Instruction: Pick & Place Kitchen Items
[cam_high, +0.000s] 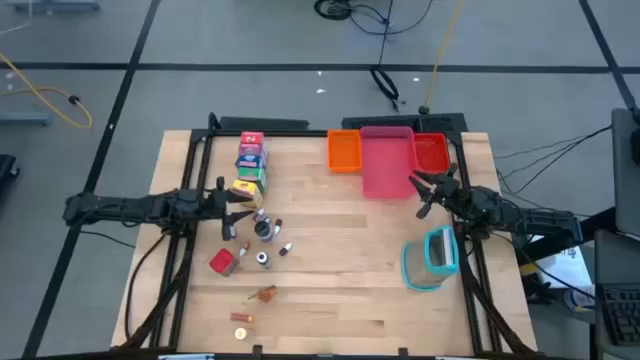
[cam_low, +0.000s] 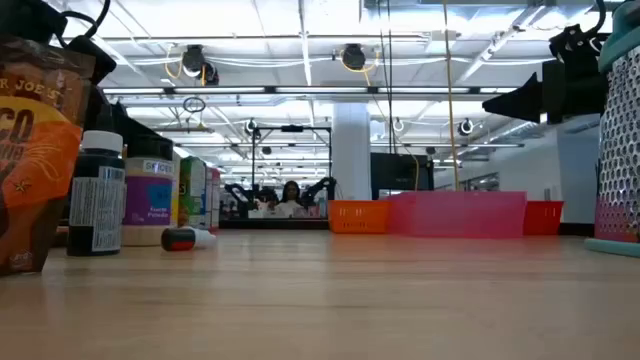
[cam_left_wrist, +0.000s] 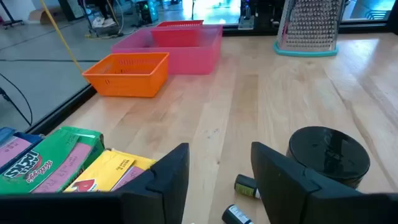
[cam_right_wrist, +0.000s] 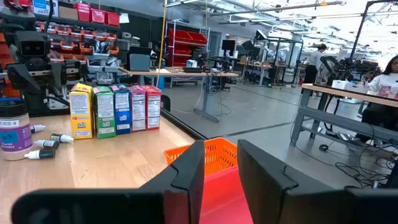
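A row of colourful cartons (cam_high: 250, 165) stands at the table's far left; the left wrist view shows its green (cam_left_wrist: 56, 158) and yellow (cam_left_wrist: 106, 177) cartons. Near them are a dark-capped jar (cam_high: 263, 228) (cam_left_wrist: 328, 154), tiny bottles (cam_left_wrist: 245, 185), a red cube (cam_high: 222, 262) and an orange-brown pouch (cam_high: 264, 293). My left gripper (cam_high: 238, 208) (cam_left_wrist: 217, 177) is open and empty, between the cartons and the jar. My right gripper (cam_high: 425, 190) (cam_right_wrist: 221, 168) is open and empty over the near right end of the pink tray (cam_high: 386, 160).
An orange tray (cam_high: 344, 150), the pink tray and a red tray (cam_high: 431, 152) stand side by side at the far edge. A teal-rimmed metal grater (cam_high: 432, 258) stands at the right. Bare wood lies in the table's middle (cam_high: 350, 250). People sit in the room beyond.
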